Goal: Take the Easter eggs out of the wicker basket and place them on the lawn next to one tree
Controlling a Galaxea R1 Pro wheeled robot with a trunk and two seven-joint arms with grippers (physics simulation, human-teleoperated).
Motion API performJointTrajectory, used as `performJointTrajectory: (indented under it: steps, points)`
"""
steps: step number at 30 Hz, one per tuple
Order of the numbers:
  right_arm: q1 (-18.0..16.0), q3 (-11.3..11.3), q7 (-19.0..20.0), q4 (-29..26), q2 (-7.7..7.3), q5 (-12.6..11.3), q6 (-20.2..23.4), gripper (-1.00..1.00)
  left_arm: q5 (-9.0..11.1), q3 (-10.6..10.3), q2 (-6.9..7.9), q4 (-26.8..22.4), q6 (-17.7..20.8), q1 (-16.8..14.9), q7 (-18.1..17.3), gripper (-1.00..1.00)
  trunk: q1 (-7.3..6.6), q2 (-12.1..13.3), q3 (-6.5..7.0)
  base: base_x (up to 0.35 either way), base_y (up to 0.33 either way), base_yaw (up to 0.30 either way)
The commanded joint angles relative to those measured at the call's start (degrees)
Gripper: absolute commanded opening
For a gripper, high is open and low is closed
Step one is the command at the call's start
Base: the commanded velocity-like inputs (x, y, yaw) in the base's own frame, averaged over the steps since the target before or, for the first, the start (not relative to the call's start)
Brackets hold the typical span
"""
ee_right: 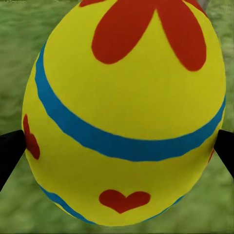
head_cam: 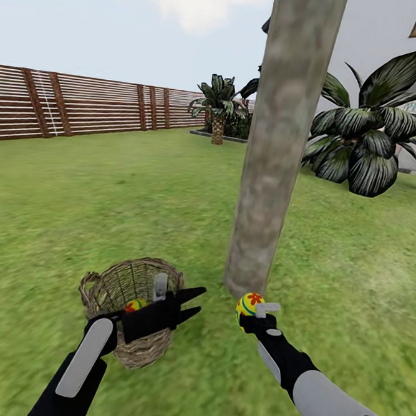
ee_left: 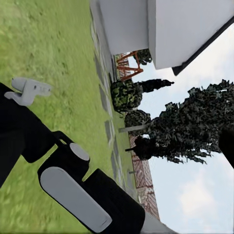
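Fenced home garden: lawn (head_cam: pixel 140 190), slatted wooden fence (head_cam: pixel 85 104), white house wall (head_cam: pixel 383 53).

Lawn (ee_left: pixel 44 44) fills one side of the tilted frame, green and patchy. A black arm with a grey-white panel (ee_left: pixel 73 197) crosses the near corner; a small pale fitting (ee_left: pixel 27 90) sits on it. Beyond: white house wall (ee_left: pixel 180 29), paved strip (ee_left: pixel 105 83), dark-foliaged trees (ee_left: pixel 195 126), slatted fence (ee_left: pixel 144 180), cloudy sky.

Head view high, forward-down; right wrist tight on egg (ee_right: pixel 124 114).
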Motion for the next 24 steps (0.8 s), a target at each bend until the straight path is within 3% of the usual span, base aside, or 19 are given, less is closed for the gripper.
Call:
performJointTrajectory:
  steps: [1, 6, 24]
  points:
    - [0.0, 0.5, -0.5, -0.1, -0.16, -0.5, -1.3, -1.00, -0.5, -0.1, -0.03, 0.0, 0.2, 0.0, -0.5, 1.00, 0.01, 0.0, -0.28, 0.000, 0.000, 0.000]
    - [0.0, 0.4, -0.5, -0.1, -0.27, -0.6, -2.6, -1.00, -0.4, -1.7, -0.04, 0.0, 0.2, 0.0, -0.6, 1.00, 0.14, -0.1, -1.39, 0.000, 0.000, 0.000]
    - [0.0, 0.4, -0.5, 0.1, -0.43, -0.7, -2.4, -1.00, -0.4, -1.9, -0.04, 0.2, 0.2, 0.0, -0.6, 1.00, 0.60, -0.3, -5.38, 0.000, 0.000, 0.000]
